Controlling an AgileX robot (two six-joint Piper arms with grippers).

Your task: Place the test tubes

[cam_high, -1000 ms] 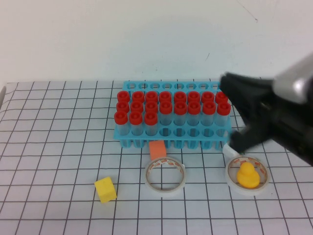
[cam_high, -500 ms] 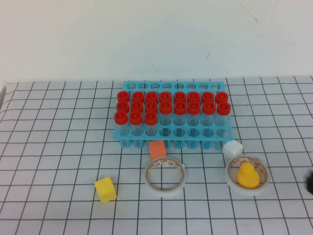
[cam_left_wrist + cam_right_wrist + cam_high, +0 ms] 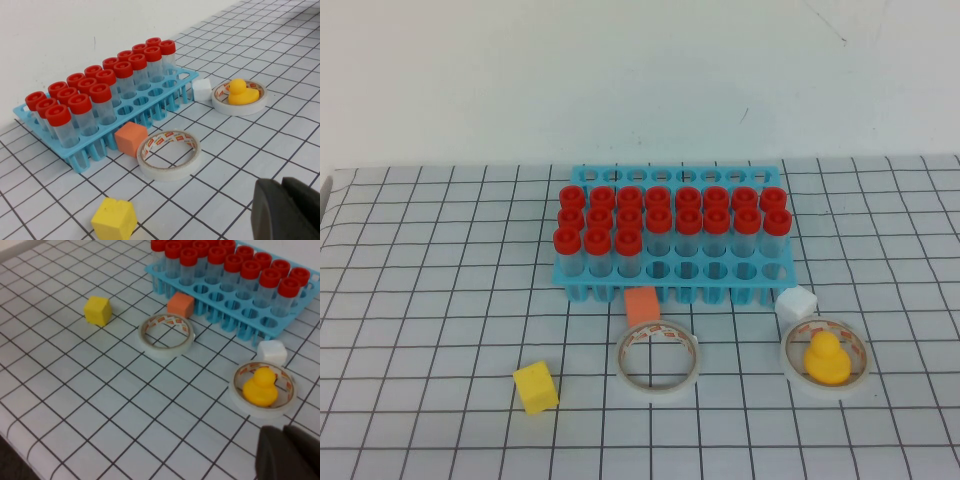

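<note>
Right gripper (image 3: 284,436), withdrawn from over the rack (image 3: 675,272), hangs closed and empty by the desk's (image 3: 420,420) near edge, left gripper (image 3: 281,189) likewise, both seemingly parked; capped test tubes (image 3: 660,215) stand rack-held toward the far edge.

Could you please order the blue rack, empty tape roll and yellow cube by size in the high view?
Blue plastic tube rack
Empty white tape roll
Yellow foam cube
Left gripper, right gripper: shut, outside that view.

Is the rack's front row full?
Not full: three test tubes at the left end, five holes empty. The shut left hand and right hand hang well short of the rack.
</note>
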